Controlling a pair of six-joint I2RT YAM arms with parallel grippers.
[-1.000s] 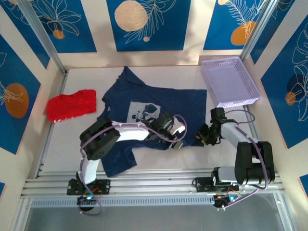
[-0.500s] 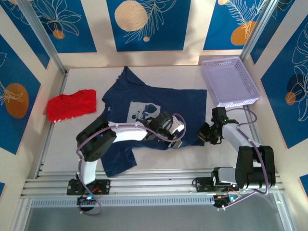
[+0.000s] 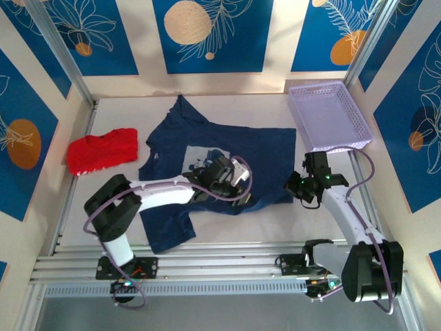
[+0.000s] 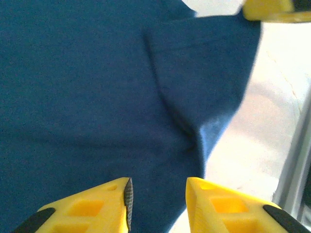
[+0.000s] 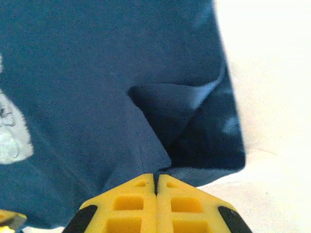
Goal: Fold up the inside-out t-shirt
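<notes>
White table is walled by blue-and-cream patterned panels. The right gripper is seen with fingers pressed together, and a raised fold at the hem corner of the inside-out t-shirt is pinched at their tips, with cloth tented up toward them. The left gripper is seen with fingers held apart. Navy cloth is seen through the gap, and whether any of it is caught there cannot be told.

In the top view the right gripper is placed at the shirt's near right corner. The left arm is laid across the near half of the shirt, so the lower edge of the pale print is partly covered.

A red garment is bunched at the left, just beside the shirt's left end. A lavender basket is set at the far right, just beside the far hem corner.

The shirt is spread mostly flat mid-table. Its long axis is run left to right, with the hem pointed right toward the basket and the sleeves spread far and near at the left end.
</notes>
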